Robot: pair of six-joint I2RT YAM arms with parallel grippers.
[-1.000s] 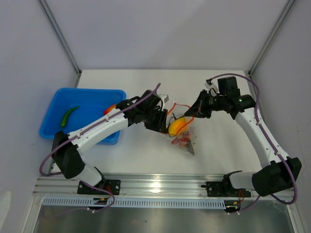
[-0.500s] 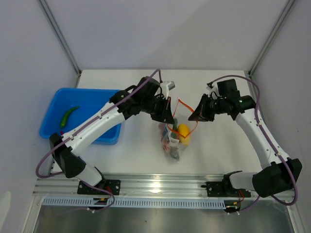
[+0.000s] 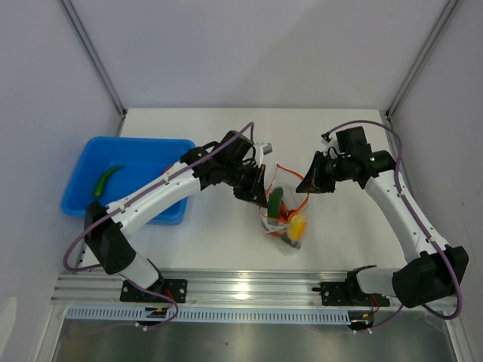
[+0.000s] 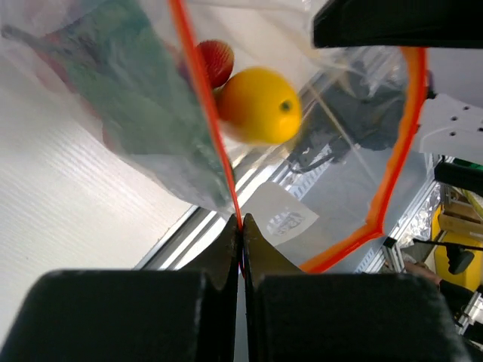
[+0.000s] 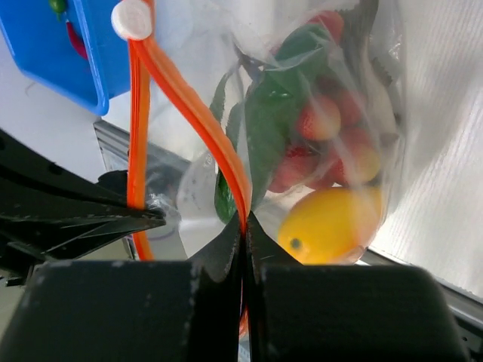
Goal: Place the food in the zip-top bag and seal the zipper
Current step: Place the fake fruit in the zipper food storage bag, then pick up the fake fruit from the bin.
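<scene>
The clear zip-top bag (image 3: 282,220) hangs between my two grippers above the middle of the table. Its orange zipper (image 3: 290,170) spreads in a loop, so the mouth gapes. My left gripper (image 3: 263,196) is shut on one zipper strip (image 4: 202,105). My right gripper (image 3: 305,185) is shut on the opposite strip (image 5: 198,115), which carries a white slider (image 5: 132,20). Food lies in the bag's bottom: a yellow mango (image 3: 297,223) (image 4: 259,105) (image 5: 332,225), red pieces (image 5: 318,121) (image 4: 215,60) and a green pepper (image 3: 275,200) (image 5: 272,124).
A blue tray (image 3: 87,162) sits at the left of the table with one green pepper (image 3: 107,179) in it; the left arm crosses its near right corner. White walls and metal posts enclose the table, and a metal rail runs along the near edge.
My left gripper has shut on the zipper strip. The bag still hangs between both grippers, and the mango has dropped to its bottom.
</scene>
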